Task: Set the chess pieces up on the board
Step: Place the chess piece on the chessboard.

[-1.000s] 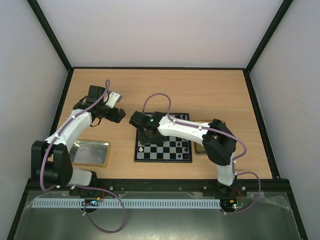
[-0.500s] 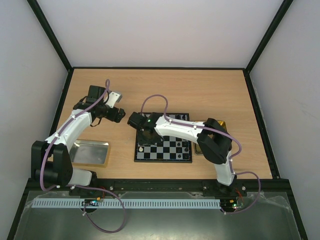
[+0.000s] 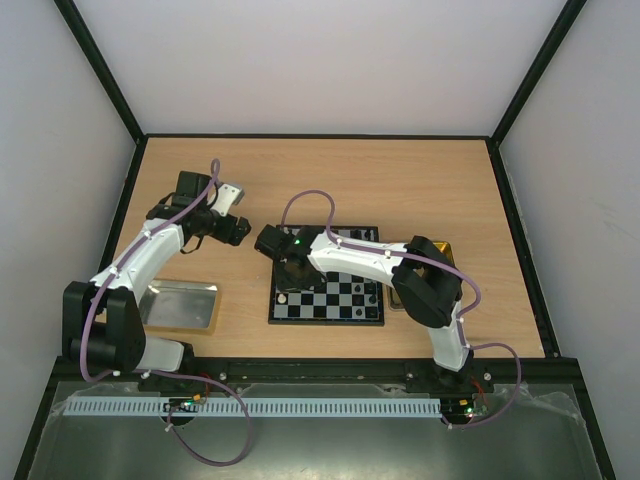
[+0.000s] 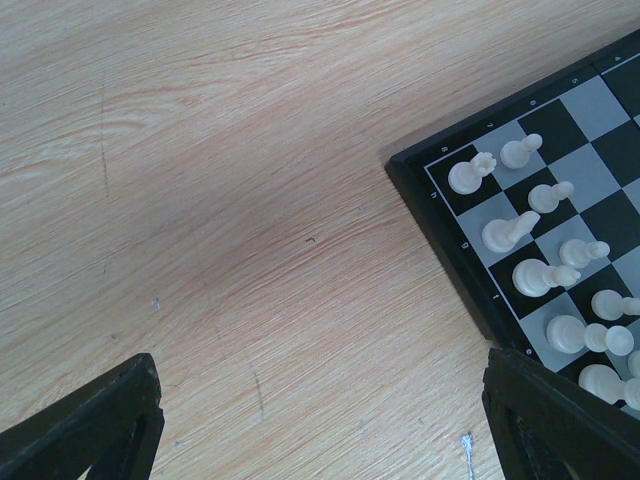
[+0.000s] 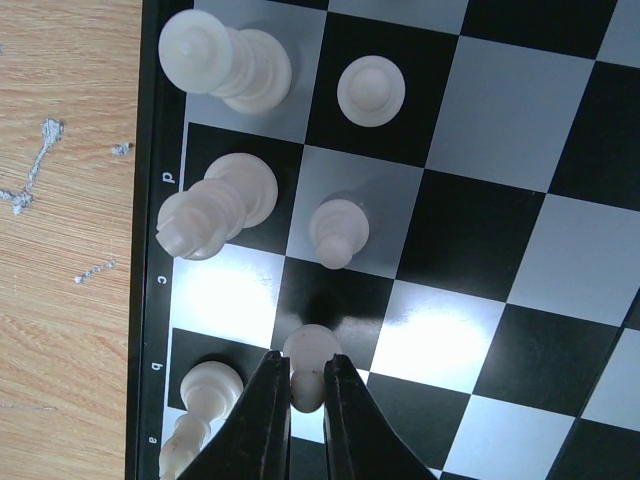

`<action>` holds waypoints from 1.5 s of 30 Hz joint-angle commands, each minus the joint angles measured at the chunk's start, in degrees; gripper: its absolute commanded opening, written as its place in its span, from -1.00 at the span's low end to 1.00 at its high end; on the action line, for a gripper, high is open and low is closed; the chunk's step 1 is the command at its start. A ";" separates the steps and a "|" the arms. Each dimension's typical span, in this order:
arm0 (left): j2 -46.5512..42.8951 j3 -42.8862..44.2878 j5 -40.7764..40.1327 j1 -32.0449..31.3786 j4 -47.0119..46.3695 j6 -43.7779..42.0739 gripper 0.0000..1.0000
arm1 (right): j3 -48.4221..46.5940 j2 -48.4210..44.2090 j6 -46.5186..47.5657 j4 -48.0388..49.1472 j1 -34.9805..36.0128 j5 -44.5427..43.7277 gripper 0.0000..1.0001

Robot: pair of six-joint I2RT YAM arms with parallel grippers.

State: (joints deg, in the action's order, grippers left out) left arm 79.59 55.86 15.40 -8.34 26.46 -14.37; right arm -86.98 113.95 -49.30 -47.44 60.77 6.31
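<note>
The board (image 3: 345, 312) lies at the table's middle, and the wrist views show white chess pieces (image 4: 530, 230) in rows along its left edge. My right gripper (image 5: 306, 372) is shut on a small white pawn (image 5: 312, 352), low over the squares beside the b and c marks. Around it stand other white pieces (image 5: 338, 230), one of them a tall one (image 5: 225, 62). Whether the pawn touches the board I cannot tell. From above, the right gripper (image 3: 292, 275) is over the board's left part. My left gripper (image 4: 320, 430) is open over bare wood, left of the board's corner (image 4: 420, 170).
A silver tray (image 3: 180, 305) sits near the left arm's base. A gold tray (image 3: 448, 252) lies right of the board, mostly hidden behind the right arm. The left gripper (image 3: 238, 228) hovers at the table's left. Black frame rails border the table.
The right arm has shifted a little to the left over the board with the pawn in its jaws. The left arm has not moved.
</note>
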 commanded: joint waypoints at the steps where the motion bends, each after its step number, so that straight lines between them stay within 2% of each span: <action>1: -1.06 -0.89 0.04 -0.10 -0.09 -0.04 0.75 | -1.25 1.08 0.27 -0.29 0.36 -0.84 -0.86; 8: -1.04 -0.90 0.05 -0.10 -0.09 -0.04 0.75 | -0.98 1.20 0.30 -0.09 -0.04 -1.01 -0.78; 33: -0.99 -1.01 -0.02 -0.10 -0.27 -0.05 0.75 | 0.01 0.82 0.12 0.92 -1.01 -0.53 -0.81; 45: -0.90 -1.02 -0.11 -0.10 -0.22 -0.13 0.75 | -0.85 -0.67 -0.10 -0.46 -1.05 -1.03 -0.73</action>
State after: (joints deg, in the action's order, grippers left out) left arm 79.59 55.53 15.40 -8.34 26.41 -14.37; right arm -86.96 114.17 -49.30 -46.41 59.96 6.44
